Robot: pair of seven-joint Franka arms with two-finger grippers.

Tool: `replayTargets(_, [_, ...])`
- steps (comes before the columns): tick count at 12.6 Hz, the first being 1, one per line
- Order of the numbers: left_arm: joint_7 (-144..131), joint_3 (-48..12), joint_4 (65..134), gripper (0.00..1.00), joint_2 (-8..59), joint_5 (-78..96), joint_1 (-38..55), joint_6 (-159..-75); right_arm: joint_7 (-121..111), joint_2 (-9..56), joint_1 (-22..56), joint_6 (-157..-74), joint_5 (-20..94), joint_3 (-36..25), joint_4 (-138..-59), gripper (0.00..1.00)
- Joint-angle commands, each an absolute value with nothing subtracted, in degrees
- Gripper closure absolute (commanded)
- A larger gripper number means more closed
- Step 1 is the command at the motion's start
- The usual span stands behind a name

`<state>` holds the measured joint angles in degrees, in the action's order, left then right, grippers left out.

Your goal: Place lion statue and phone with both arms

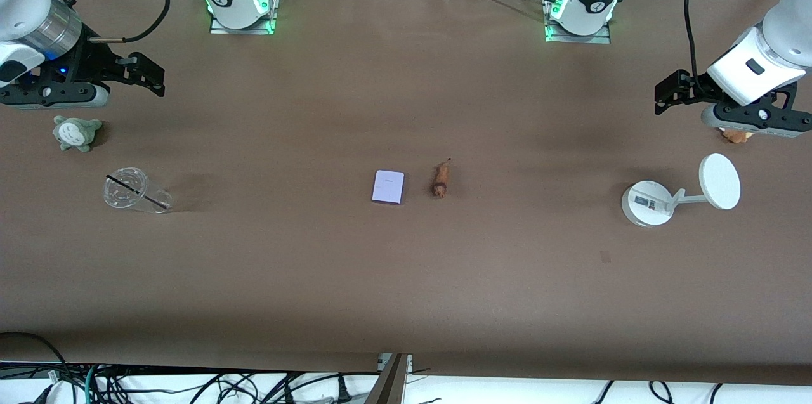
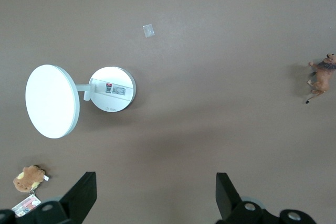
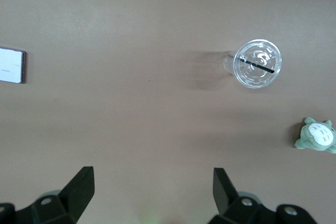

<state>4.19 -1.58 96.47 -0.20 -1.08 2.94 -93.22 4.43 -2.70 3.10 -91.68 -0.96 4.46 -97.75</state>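
Right gripper [image 1: 149, 77] hovering at the right arm's end of the table, fingers [image 3: 79, 184] spread wide, holding nothing. Just below it a grey-green plush [image 1: 76, 132] and, nearer the front camera, a clear lidded cup [image 1: 132, 191] with a dark straw. Wide bare brown table [image 1: 406, 290] from there toward the middle. Phone [image 1: 388, 187] flat at mid-table, well apart from both grippers; lion statue [image 1: 441, 179] just beside it toward the left arm's end, not touching. More bare cloth up to a white round-based stand [image 1: 647, 202] with a disc. Left gripper [image 1: 667, 94] hanging over the left arm's end, fingers [image 2: 81, 192] wide apart, empty, above a small brown plush [image 2: 29, 177] with a tag.
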Motion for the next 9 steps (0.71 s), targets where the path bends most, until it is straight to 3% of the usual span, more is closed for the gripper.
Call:
replayTargets(1, [3.8, -1.5, 94.8, 0.0, 0.7, -1.0, 2.8, -92.0, 4.7, -2.6, 2.3, -90.7, -0.7, 5.1, -96.9, 0.0])
replayTargets(6, [3.9, -1.5, 94.9, 0.0, 1.1, -0.5, 2.9, -92.0, 4.7, -1.8, 2.2, -90.8, -0.6, 5.1, -95.6, 0.0])
replayTargets(9, [4.6, -2.0, 94.8, 0.0, 6.1, 1.7, 3.4, -89.9, 4.7, -1.5, 2.3, -90.8, -0.7, 5.1, -95.6, 0.0])
